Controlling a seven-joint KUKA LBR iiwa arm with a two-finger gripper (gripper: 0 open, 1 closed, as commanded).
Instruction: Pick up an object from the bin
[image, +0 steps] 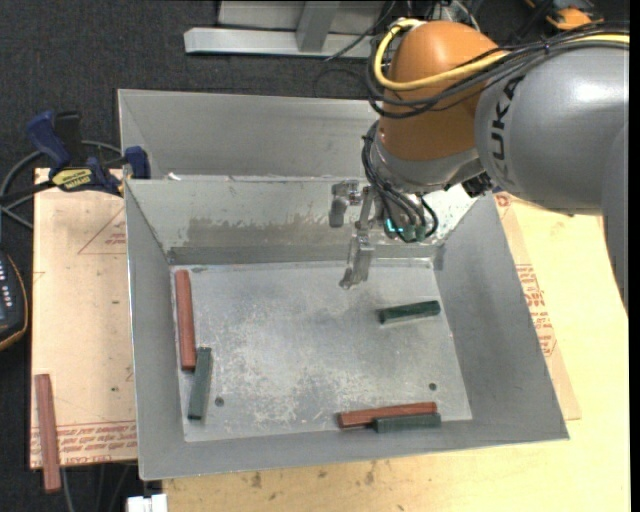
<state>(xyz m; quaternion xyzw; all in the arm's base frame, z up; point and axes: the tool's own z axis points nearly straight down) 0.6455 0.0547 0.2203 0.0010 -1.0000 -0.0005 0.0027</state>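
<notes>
The pincer (353, 272) is hanging over the bin (290, 350), near a dark green bar (408, 313); wide or narrow, I cannot tell. Nothing is being lifted yet.

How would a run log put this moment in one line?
gripper: over bin floor, toward the back | nearest thing: dark green bar, lying flat, apart from it

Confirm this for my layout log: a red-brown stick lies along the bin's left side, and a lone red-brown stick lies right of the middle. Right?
Not quite. In the camera view the lone stick right of the middle is dark green, not red-brown. The red-brown stick along the left side of the bin is as you say.
</notes>
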